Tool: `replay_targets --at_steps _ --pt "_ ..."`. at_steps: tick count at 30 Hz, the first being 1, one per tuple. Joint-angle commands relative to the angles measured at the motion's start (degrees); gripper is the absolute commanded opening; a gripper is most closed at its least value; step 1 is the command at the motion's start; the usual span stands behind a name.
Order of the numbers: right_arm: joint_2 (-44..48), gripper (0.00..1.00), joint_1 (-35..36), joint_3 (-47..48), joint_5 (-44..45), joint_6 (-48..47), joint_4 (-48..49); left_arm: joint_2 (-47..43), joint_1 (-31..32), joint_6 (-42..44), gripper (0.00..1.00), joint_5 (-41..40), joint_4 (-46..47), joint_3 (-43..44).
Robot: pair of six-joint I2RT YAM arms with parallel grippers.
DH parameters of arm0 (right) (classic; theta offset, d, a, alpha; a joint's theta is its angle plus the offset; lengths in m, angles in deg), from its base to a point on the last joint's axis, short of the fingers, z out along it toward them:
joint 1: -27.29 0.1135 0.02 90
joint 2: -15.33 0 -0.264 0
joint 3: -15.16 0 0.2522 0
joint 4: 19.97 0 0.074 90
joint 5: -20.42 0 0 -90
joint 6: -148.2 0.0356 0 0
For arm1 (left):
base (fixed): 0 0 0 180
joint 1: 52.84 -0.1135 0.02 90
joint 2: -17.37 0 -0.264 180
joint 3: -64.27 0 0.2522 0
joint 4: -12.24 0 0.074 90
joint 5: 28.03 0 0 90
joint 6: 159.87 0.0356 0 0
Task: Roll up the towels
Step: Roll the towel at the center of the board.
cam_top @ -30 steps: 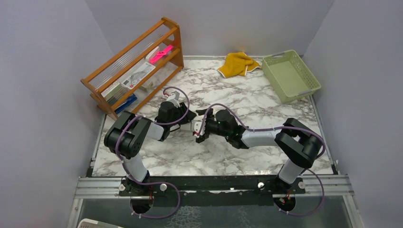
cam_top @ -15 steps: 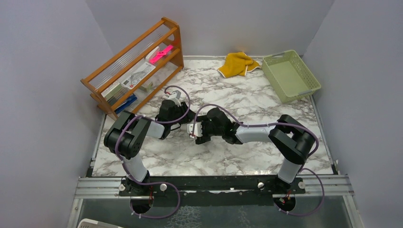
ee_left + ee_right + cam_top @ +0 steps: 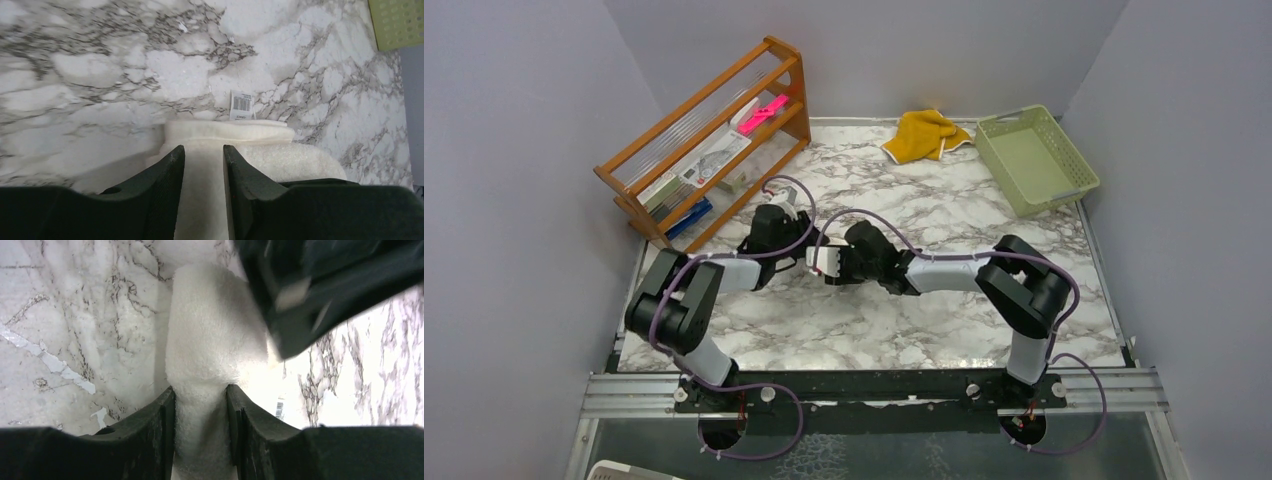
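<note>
Where the left wrist camera looked down, the left hand pinched the cream-white towel between narrowly set fingers, with a barcode tag at the bundle's 12 o'clock. In the right wrist view, the right hand clamped that towel too. From above, both hands met just 9 o'clock of the table's middle. The mustard-yellow towel lay crumpled at 12 o'clock.

It looked like a robotics lab test cell: a marble-patterned worktop boxed in by plain lavender-grey walls, with two cabled robot arms bolted to a metal rail at 6 o'clock. A wooden rack stood at 10 o'clock, a green basket at 2 o'clock.
</note>
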Motion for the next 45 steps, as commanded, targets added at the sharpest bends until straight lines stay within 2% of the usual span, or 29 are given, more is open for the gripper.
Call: replay_targets --at_steps 1,6,11,14,22,25,34,41,42,43,44,45 --pt "0.5 0.38 -0.3 1.1 -1.5 12.7 -6.4 -12.8 -5.7 1.5 0.39 -1.8 -12.4 1.0" --pt "2.2 0.38 -3.5 4.7 -12.9 26.5 -9.9 -27.9 -8.8 5.2 0.46 -7.0 -27.0 4.9" --pt "-1.1 0.39 -10.5 11.0 -26.6 39.2 -12.8 -35.5 -8.9 5.3 0.47 -5.3 -30.7 3.6" --pt "-4.5 0.4 -13.7 14.7 -34.2 44.1 -13.7 -36.7 -8.9 2.6 0.47 -2.4 -28.0 -1.4" --pt "-12.9 0.4 -18.2 20.5 -40.1 56.6 -11.9 -34.8 -8.4 -4.0 0.48 1.9 -18.0 -12.2" --pt "-16.1 0.4 -18.9 22.3 -41.7 59.9 -11.9 -32.0 -7.5 -5.2 0.48 2.2 -14.4 -13.3" --pt "-19.5 0.39 -20.6 18.8 -46.4 71.0 -1.2 -22.8 -5.9 -12.7 0.5 6.4 0.4 -15.2" --pt "-19.1 0.37 -20.6 17.7 -47.9 72.6 1.7 -14.7 -5.4 -17.4 0.64 4.3 7.6 -15.8" --pt "-18.9 0.37 -20.6 17.5 -48.0 72.5 1.7 -13.5 -5.4 -18.5 0.76 4.1 9.1 -15.9" --pt "-18.7 0.37 -20.6 17.4 -48.1 72.4 1.8 -12.2 -5.4 -19.9 0.91 3.8 11.2 -16.0" --pt "-18.4 0.37 -20.6 17.2 -48.3 72.4 2.1 -11.0 -5.4 -21.0 0.98 3.5 12.9 -16.1" --pt "-18.3 0.37 -20.6 17.0 -48.5 72.3 2.3 -9.7 -5.4 -22.2 0.99 3.2 14.5 -16.1"
